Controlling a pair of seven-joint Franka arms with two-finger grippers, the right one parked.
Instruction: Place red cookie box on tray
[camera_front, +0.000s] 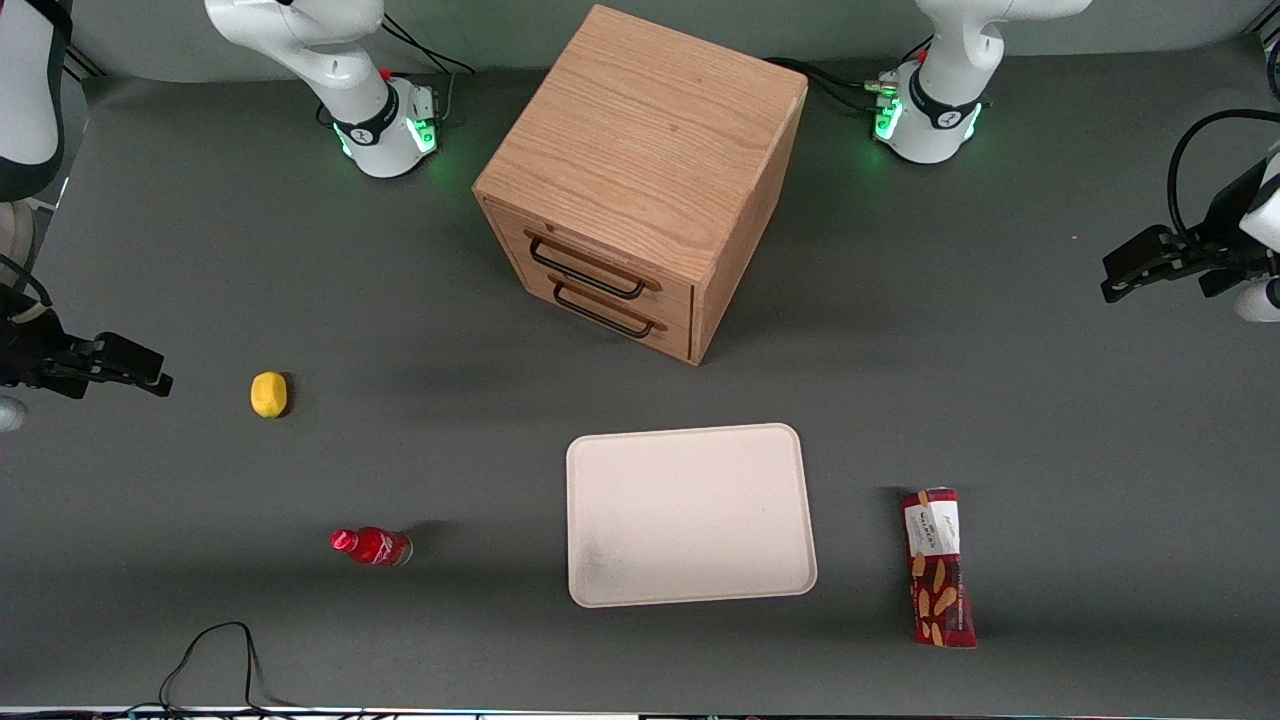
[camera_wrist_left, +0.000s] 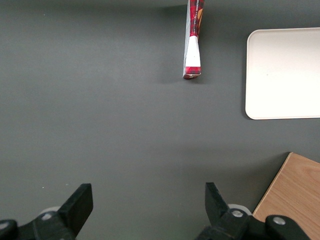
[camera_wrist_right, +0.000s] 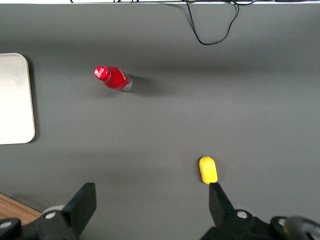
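The red cookie box (camera_front: 939, 565) lies flat on the grey table beside the tray, toward the working arm's end, its white label end pointing away from the front camera. It also shows in the left wrist view (camera_wrist_left: 193, 45). The cream-white tray (camera_front: 690, 515) lies in front of the wooden drawer cabinet, nearer the front camera, with nothing on it; its rim shows in the left wrist view (camera_wrist_left: 248, 75). My left gripper (camera_front: 1120, 281) hangs open and empty above the table at the working arm's end, farther from the front camera than the box; its fingertips (camera_wrist_left: 82, 197) show over bare table.
A wooden two-drawer cabinet (camera_front: 645, 170) stands mid-table, its corner in the left wrist view (camera_wrist_left: 295, 200). A small red bottle (camera_front: 371, 546) and a yellow object (camera_front: 268, 393) lie toward the parked arm's end. A black cable (camera_front: 215, 660) loops at the table's near edge.
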